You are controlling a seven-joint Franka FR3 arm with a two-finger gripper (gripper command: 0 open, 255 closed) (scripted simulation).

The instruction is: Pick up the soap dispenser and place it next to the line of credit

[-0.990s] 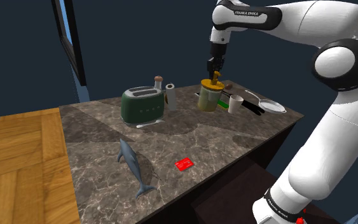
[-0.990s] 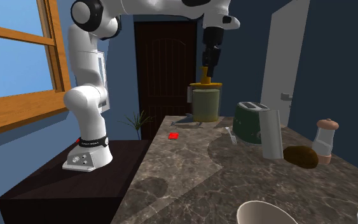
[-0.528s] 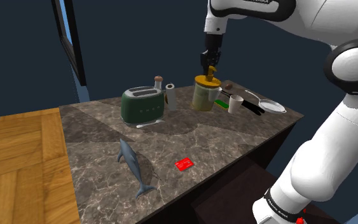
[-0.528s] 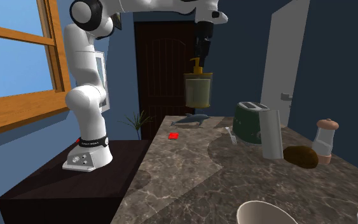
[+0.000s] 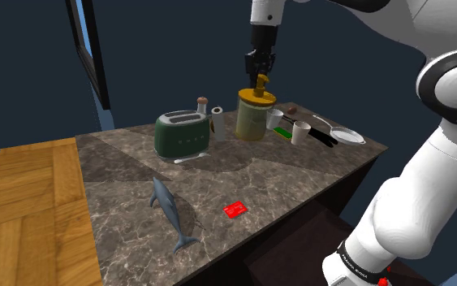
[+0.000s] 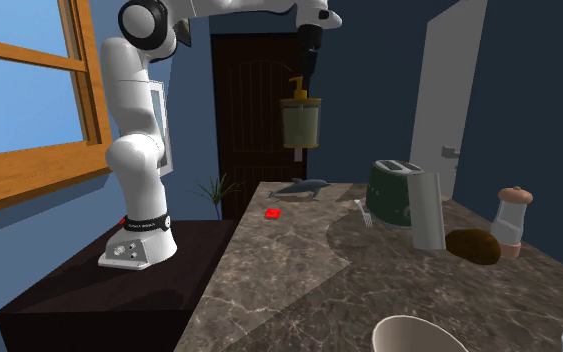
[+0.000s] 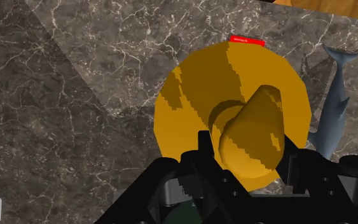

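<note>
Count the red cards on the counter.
1. The red card lies flat on the countertop, to the shoulder view's right of the toy shark; another could hide behind the toaster.

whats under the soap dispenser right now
The dark veined counter, with a gap: the soap dispenser hangs in the air. In the wrist view its yellow cap covers the spot directly beneath.

Polished dark veined stone counter (image 5: 299,171); dispenser (image 5: 251,120) translucent greenish below, matt yellow on top; glossy green toaster (image 5: 179,136); wood-plank floor (image 5: 23,203); smooth wooden window frame (image 6: 39,180)
</note>
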